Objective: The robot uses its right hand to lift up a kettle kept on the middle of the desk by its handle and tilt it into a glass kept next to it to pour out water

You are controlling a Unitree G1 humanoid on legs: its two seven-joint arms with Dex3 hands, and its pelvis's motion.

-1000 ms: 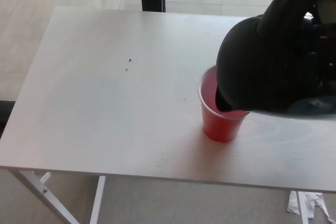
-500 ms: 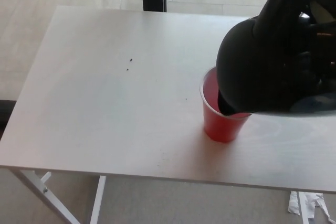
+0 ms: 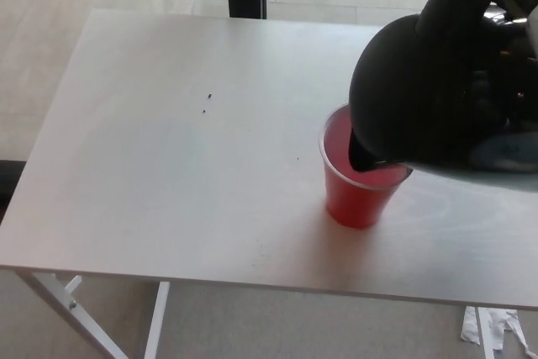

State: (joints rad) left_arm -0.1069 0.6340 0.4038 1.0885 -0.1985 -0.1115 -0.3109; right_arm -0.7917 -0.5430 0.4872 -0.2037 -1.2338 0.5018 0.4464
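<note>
A black kettle [image 3: 420,98] tilts, spout over a red cup [image 3: 357,191] on the white desk [image 3: 168,166]. No writing readable. Right hand's [image 3: 504,65] grip can't be told.

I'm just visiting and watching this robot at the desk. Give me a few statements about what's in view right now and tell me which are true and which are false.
1. The black kettle is tilted with its spout over the red cup. True.
2. The cup lies on its side. False: it stands upright on the white desk.
3. The kettle rests flat on the desk. False: it is lifted above it.
4. The robot's left hand holds the cup. False: no left hand shows.
5. The cup stands at the desk's right part, toward the near edge. True.
</note>
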